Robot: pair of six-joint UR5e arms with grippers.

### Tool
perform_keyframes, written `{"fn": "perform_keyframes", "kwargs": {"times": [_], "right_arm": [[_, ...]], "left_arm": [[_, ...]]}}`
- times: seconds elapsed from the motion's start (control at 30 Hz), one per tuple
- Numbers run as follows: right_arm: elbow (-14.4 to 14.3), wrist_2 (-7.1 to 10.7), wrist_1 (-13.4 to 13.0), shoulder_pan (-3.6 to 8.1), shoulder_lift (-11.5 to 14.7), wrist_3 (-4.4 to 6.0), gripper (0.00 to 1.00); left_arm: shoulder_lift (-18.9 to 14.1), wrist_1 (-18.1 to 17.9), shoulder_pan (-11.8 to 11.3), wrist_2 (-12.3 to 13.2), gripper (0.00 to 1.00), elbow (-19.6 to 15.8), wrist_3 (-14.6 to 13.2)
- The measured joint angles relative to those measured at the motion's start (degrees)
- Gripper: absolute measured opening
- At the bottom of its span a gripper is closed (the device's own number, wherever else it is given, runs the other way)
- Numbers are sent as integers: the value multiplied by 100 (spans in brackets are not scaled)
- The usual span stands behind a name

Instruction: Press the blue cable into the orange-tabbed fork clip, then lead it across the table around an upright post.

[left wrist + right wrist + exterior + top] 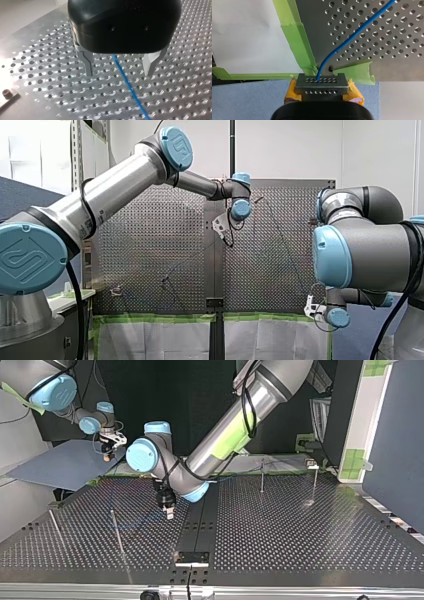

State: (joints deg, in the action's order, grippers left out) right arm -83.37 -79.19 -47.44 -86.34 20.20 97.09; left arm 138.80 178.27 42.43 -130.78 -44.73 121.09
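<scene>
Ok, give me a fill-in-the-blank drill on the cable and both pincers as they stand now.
1. In the left wrist view, the fingers of my left pincer stand ____, with the blue cable running between them untouched.
2. My right pincer is shut on the blue ____.
3. In the right wrist view, the tape along the edge of the table is ____ in colour.
Missing words: open; cable; green.
</scene>
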Motion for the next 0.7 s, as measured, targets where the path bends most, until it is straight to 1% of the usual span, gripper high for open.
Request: {"fn": "perform_keyframes", "kwargs": {"times": [0.17, 0.37, 0.43, 0.57, 0.7], "right_arm": [[0, 2, 8, -26, 0, -40, 0], [0, 19, 14, -44, 1, -60, 0], [0, 16, 19, -51, 1, -95, 0], [1, 10, 36, -67, 0, -181, 0], [13, 8, 51, -71, 0, -222, 0]], "left_arm": [[-1, 162, 10, 240, 97, -5, 256], [-1, 350, 15, 527, 97, -10, 555], [-3, 422, 8, 573, 97, -12, 669], [-5, 491, -28, 550, 97, -14, 880], [-6, 505, -44, 589, 97, -15, 1036]]}}
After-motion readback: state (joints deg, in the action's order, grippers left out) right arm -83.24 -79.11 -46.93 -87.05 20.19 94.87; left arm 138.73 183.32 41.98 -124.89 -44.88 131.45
